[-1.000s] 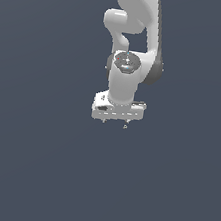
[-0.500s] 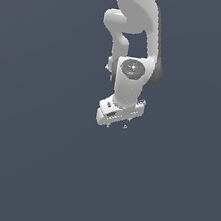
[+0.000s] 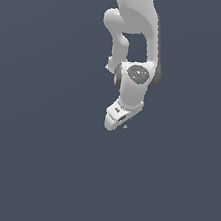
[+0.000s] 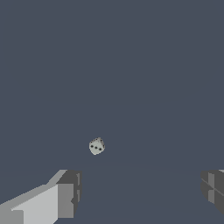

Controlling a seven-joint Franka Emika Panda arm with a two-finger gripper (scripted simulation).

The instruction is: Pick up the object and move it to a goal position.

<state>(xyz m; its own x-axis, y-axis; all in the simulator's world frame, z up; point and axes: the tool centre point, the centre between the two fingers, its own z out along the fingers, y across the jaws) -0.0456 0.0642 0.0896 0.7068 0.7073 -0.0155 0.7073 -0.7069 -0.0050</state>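
Dice-like object (image 4: 96, 146): a small pale cube with dark pips, lying alone on the flat grey counter (image 4: 131, 65), seen in the wrist view beyond the gripper (image 4: 140, 192) and between the lines of its two fingers, nearer to one of them. It touches neither finger. The gripper's fingers (image 4: 65, 194) stand wide apart, with bare surface between them, and nothing is held.

In the exterior view the gripper (image 3: 116, 125) hangs at the end of the white arm (image 3: 136, 40), its hand tilted and turned so that it points down toward the exterior view's left. A tiny pale speck, the object (image 3: 125, 127), shows just beside the gripper's lower edge on the exterior view's right; it is too small there to tell any detail, or to tell whether it is clear of the hand. Above the hand a round wrist joint (image 3: 138, 75) with a grey face looks toward the camera, and the arm's upper links rise out of the picture's top. The counter (image 3: 33, 161) fills the view as an even slate-grey field.
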